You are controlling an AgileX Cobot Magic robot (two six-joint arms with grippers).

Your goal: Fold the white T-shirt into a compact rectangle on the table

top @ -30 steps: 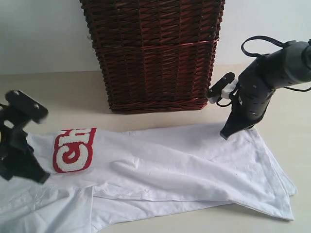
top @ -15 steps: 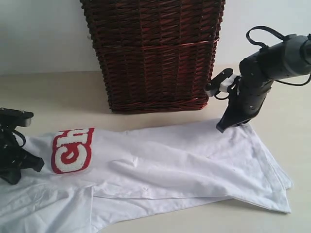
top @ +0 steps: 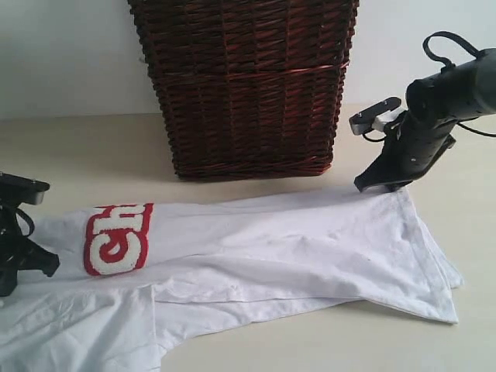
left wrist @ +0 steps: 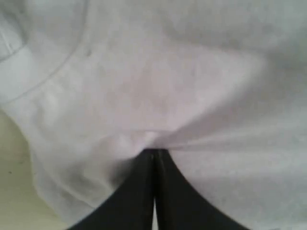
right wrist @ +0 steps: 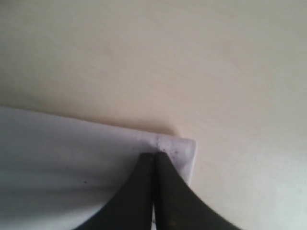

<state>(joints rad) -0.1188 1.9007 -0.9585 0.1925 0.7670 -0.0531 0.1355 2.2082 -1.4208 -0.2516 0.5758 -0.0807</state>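
I have the white T-shirt (top: 294, 248) lying lengthwise across the pale bench (top: 93, 147), in front of the dark wicker basket (top: 244, 85). The basket stands upright behind the shirt and apart from it. Its mouth is cut off by the top of the exterior view, so I cannot tell what is inside. The red-outlined lettering (top: 118, 239) faces up near the shirt's left end.

My left pincer (left wrist: 153, 152) is closed tight at that left end. White cloth puckers at its tips, near a curved ribbed band (left wrist: 29, 76), so it is pinching the shirt. My right pincer (right wrist: 154, 154) is closed too. Its tips nip the far right corner of the shirt, with bare bench just beyond it. Between the two grips the cloth lies fairly flat with soft creases, and a lower layer shows along the near edge.
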